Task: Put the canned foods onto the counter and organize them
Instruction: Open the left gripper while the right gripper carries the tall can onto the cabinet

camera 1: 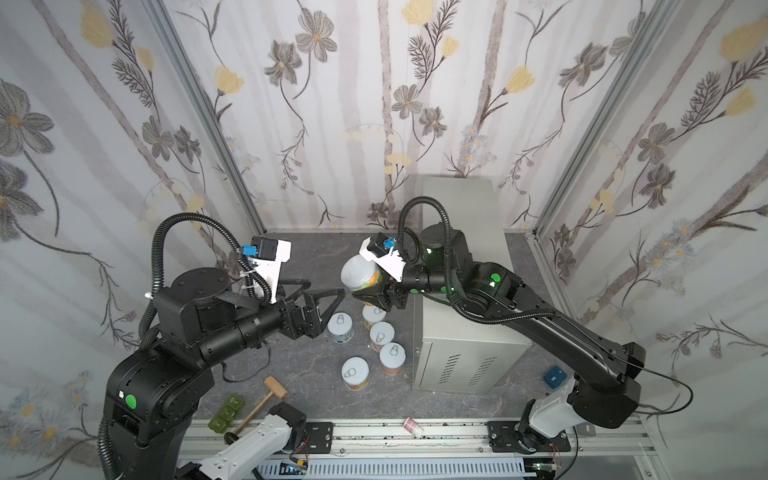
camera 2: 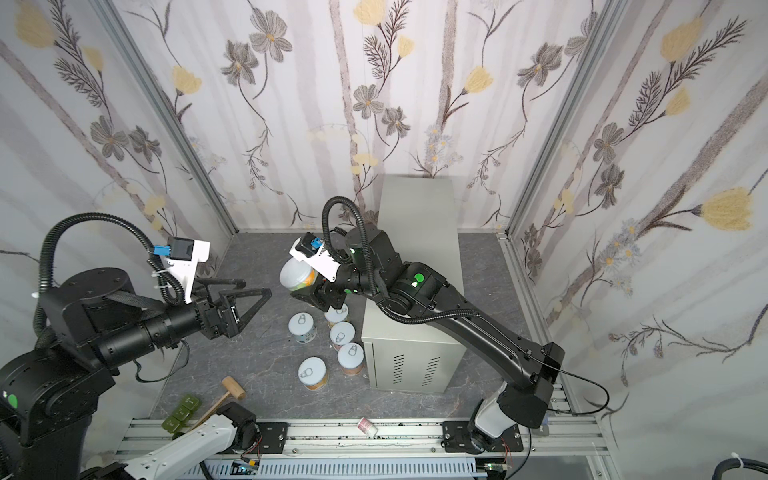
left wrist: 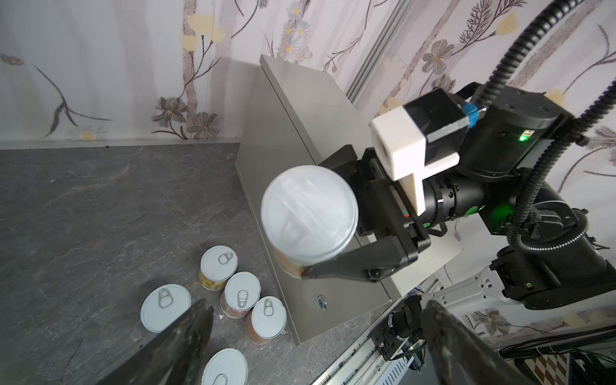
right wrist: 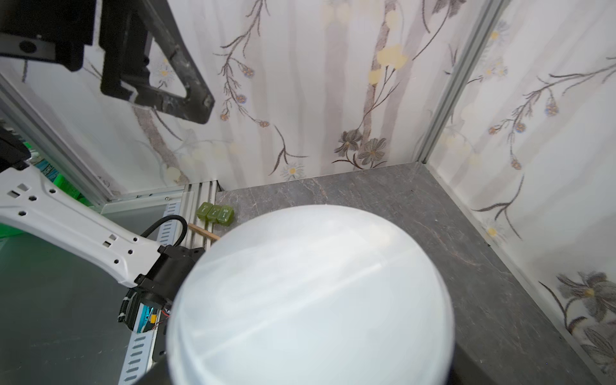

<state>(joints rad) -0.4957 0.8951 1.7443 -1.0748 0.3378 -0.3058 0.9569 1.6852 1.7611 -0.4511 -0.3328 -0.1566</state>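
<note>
Aloft, right gripper (camera 1: 366, 287) pinches a white-lidded can (camera 1: 356, 268) (yellow-orange label); left gripper (camera 1: 327, 288) spread.

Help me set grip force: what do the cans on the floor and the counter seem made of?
The cans look like metal: matte silvery-white lids with pull tabs, printed labels. The counter is probably painted sheet metal: smooth light grey, crisp folded edges, punched vent slots.

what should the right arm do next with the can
Probably swing the can sideways over the counter and set it down upright: the right gripper grips it raised above the floor, beside the counter's edge, and the visible counter top is bare.
</note>
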